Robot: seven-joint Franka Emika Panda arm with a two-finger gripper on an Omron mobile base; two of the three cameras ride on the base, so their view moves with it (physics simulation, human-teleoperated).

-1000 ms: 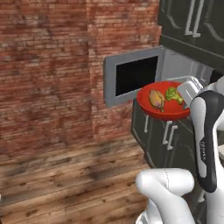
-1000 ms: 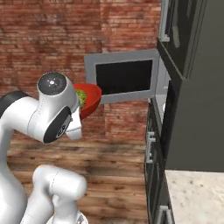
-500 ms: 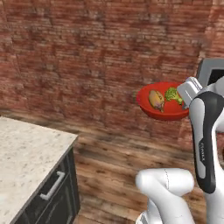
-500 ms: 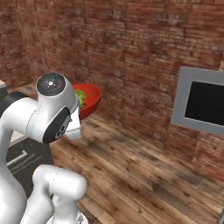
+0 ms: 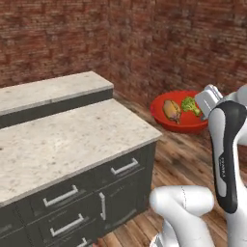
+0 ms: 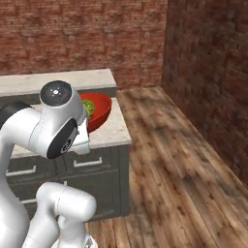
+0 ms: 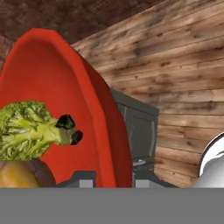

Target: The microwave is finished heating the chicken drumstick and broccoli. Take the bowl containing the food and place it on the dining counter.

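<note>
The glossy red bowl [image 5: 181, 116] hangs in the air, level, just off the right end of a stepped stone-topped cabinet. In it lie the golden-brown chicken drumstick [image 5: 171, 110] and the green broccoli [image 5: 191, 105]. My gripper [image 5: 208, 100] is shut on the bowl's right rim. In the right base view the bowl [image 6: 100, 112] and the broccoli [image 6: 88, 107] peek out behind my arm. The hand view looks along the rim of the bowl [image 7: 52, 78], which is clamped in my gripper [image 7: 113, 176], past the broccoli [image 7: 28, 129] and the drumstick [image 7: 15, 175]. The microwave is out of view; the stepped cabinet is the dining counter.
A stepped cabinet [image 5: 62, 140] with a pale speckled stone top and dark drawers [image 5: 123, 167] fills the left; it shows too as cabinet [image 6: 111, 133]. Brick walls [image 5: 193, 38] close the corner behind. Bare wooden floor [image 6: 179, 164] stretches to the right.
The whole picture has swung as the base turned: the microwave has left the views and the stepped cabinet has come in. The bowl stays in my gripper the same way.
</note>
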